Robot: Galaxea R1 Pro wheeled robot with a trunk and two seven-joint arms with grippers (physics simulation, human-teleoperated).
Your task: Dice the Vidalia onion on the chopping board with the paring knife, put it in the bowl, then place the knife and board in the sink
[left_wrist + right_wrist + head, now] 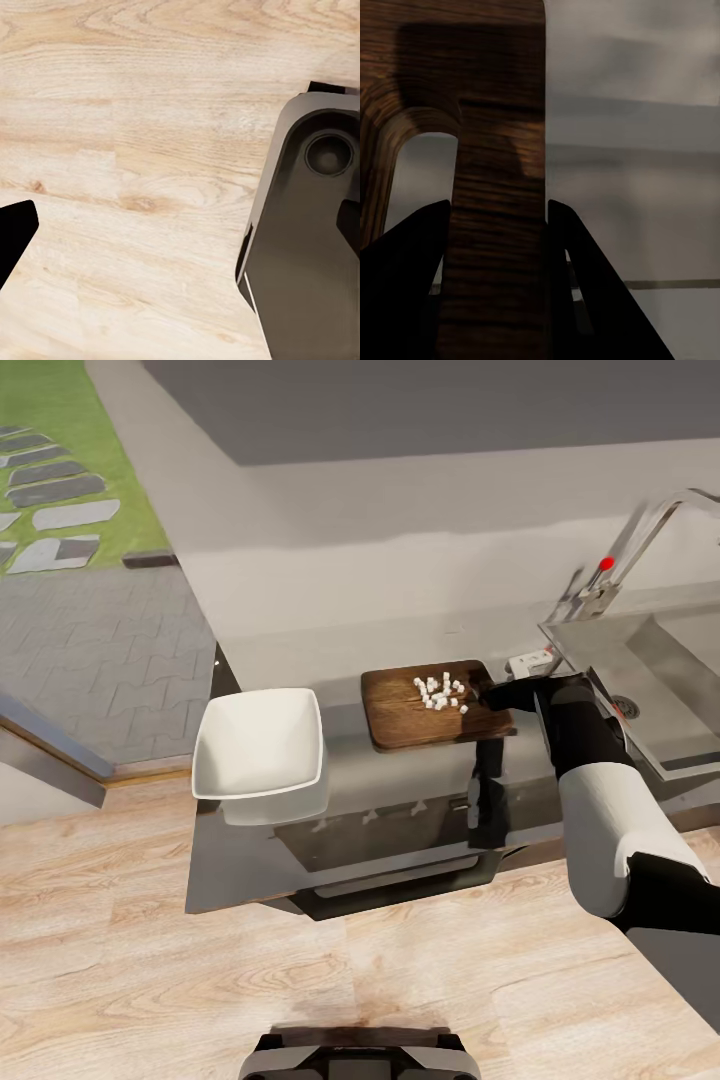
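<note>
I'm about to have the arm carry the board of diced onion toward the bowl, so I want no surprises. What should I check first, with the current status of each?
1. Right end effector closed on the brown wooden chopping board at its handle-slot end: ok, fingers flank the bar beside the slot.
2. White diced onion cubes piled on the board: ok.
3. White shallow square bowl empty and upright on the grey countertop: ok.
4. Board level: cannot tell.
5. Red-handled paring knife location: cannot tell.
6. Left end effector away from the counter, over the wooden floor: ok.
</note>
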